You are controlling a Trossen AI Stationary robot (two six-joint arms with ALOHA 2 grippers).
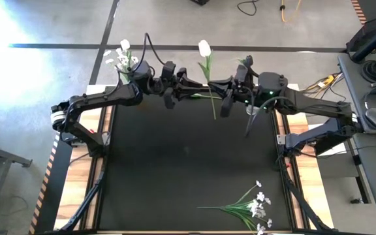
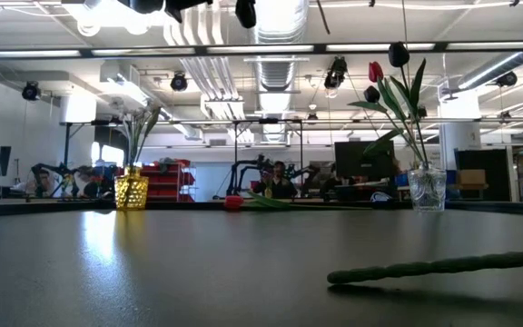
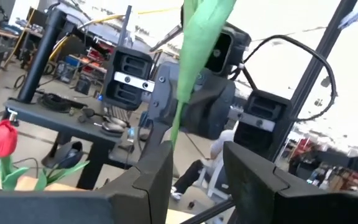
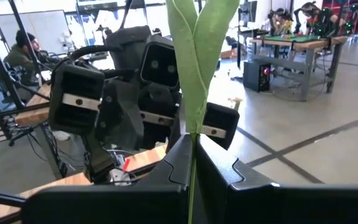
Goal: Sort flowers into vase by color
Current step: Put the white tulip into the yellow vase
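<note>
A white tulip (image 1: 204, 47) on a green stem is held above the table's far edge, between the two arms. My right gripper (image 4: 191, 168) is shut on its stem. My left gripper (image 3: 197, 174) faces it from the table's left, open, and the stem (image 3: 178, 118) passes just in front of one finger; I cannot tell whether they touch. A yellow vase (image 2: 132, 191) holds leafy sprays. A clear glass vase (image 2: 428, 189) holds red and dark tulips. A red tulip (image 2: 234, 202) lies on the table's far part. A spray of white blossoms (image 1: 250, 205) lies near the near edge. My right gripper pinches the white tulip's stem just below its two long leaves (image 4: 192, 146) between both fingers. The fingers come level from the table's right and lie across the stem. The flower is lifted clear, its head (image 1: 204, 47) toward the far edge and the stem's free end (image 1: 214, 116) toward the near edge.
The black table top (image 1: 175, 163) lies between wooden side rails (image 1: 305, 170). Both vases stand along the far edge, the yellow one at the far left (image 1: 126, 62). A stem (image 2: 434, 266) lies across the near right part. A side table with gear (image 1: 374, 78) stands to the right.
</note>
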